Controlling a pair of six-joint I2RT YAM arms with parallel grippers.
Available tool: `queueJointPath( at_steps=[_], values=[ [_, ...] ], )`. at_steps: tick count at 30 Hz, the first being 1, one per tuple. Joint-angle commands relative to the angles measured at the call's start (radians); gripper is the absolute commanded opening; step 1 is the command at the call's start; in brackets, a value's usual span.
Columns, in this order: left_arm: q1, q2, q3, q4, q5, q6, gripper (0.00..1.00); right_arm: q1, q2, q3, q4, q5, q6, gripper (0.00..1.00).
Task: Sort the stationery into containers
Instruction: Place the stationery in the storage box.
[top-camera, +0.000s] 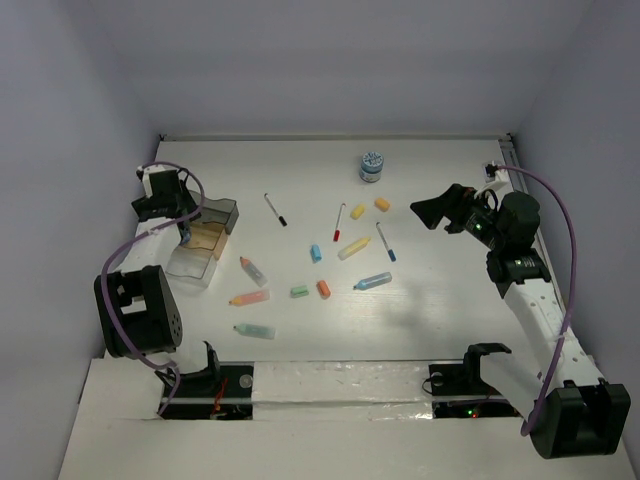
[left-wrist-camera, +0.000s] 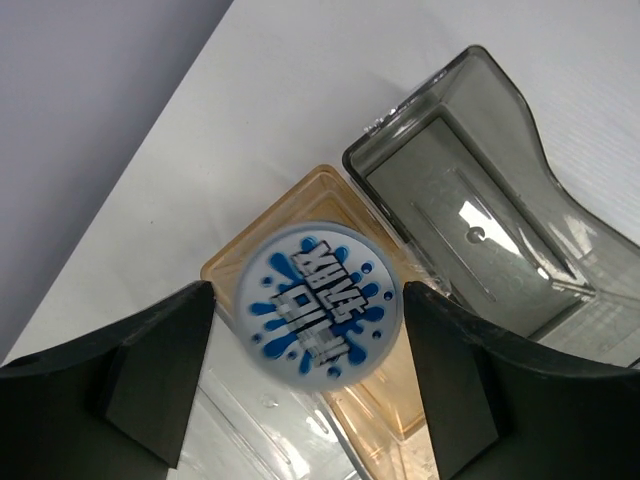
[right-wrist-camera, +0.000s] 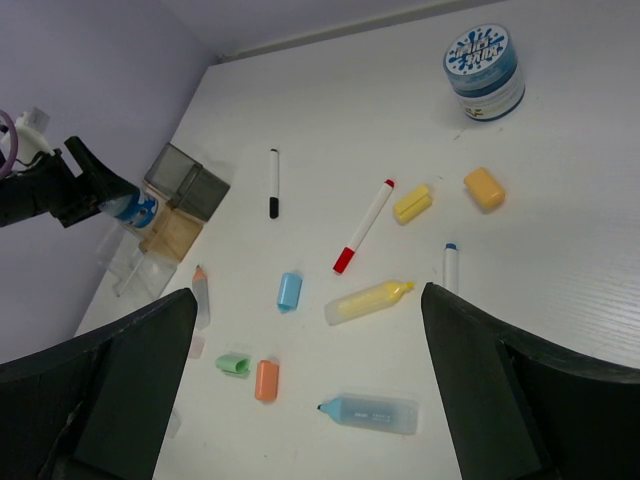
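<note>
- The round pot (left-wrist-camera: 318, 312) sits between the left jaws, label up, straight above the amber tray (left-wrist-camera: 300, 200), with the grey box (left-wrist-camera: 470, 200) just beside it. Whether those half-spread jaws pinch it, I cannot tell.
- The right jaws gape wide and hold nothing. That arm is nearer the loose pieces.
- On the worktop (top-camera: 440, 330) I count three thin pens (top-camera: 275, 210), five markers (top-camera: 353, 247), five stubby blocks (top-camera: 323, 288), a second pot (top-camera: 371, 166) and one clear tray (top-camera: 190, 270).

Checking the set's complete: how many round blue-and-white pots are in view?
2. The far pot stands alone at the back; the second pot is between the fingers of the left gripper, over the amber tray. None seems hidden.
</note>
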Motion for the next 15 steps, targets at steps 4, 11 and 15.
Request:
queueJointPath(
  at_steps=[4, 11, 15],
  values=[
    [0.006, -0.023, 0.058, 0.035, -0.017, -0.005, 0.85, 0.009, 0.000, 0.018, 0.025, 0.001, -0.017, 1.00],
    [-0.015, -0.115, 0.074, 0.049, 0.056, -0.022, 0.99, 0.009, 0.010, 0.018, 0.023, 0.015, -0.018, 1.00],
    [-0.133, -0.158, 0.144, 0.025, 0.084, -0.034, 0.99, 0.009, 0.031, 0.023, 0.019, 0.032, -0.024, 1.00]
  ],
)
